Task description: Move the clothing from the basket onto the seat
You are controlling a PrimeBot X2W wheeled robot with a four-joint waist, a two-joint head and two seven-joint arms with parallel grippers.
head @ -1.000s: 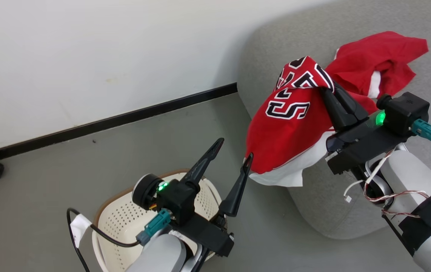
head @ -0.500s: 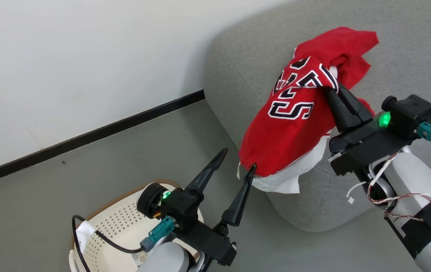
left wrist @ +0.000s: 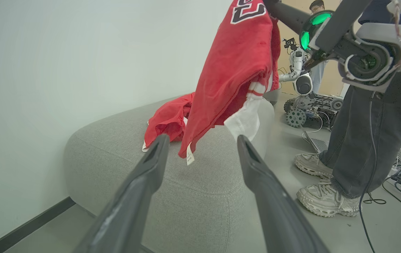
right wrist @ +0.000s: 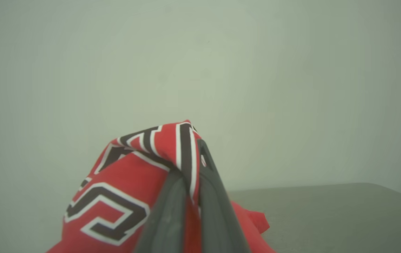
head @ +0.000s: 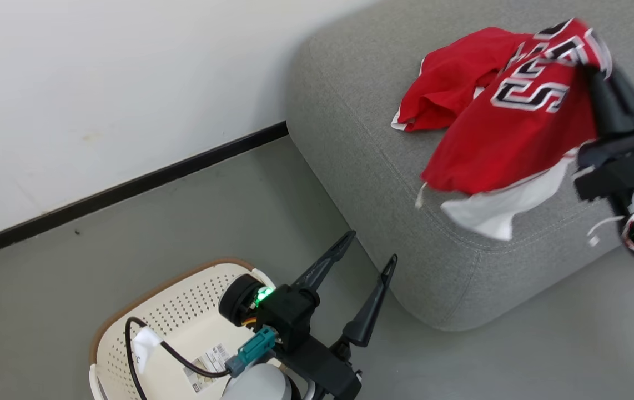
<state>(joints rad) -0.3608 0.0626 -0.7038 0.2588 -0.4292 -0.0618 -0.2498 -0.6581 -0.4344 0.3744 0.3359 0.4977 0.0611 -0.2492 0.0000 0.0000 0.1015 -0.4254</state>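
Clothing [head: 508, 139]: red, white-trimmed, block-lettered

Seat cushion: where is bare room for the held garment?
The grey fabric seat cushion is bare from its wall-side corner to the crumpled plain red garment, and along its front seam. Crowded further right, where the lettered red garment hangs from the right gripper.

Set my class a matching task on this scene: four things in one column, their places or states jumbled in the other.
Column one:
1. lettered garment
2. plain red garment
3. basket
4. left gripper

Column two:
A. standing on the floor
B. open, holding nothing
C. lying on the seat
D. pinched in the right gripper

Pairs: 1-D, 2-C, 3-A, 4-B
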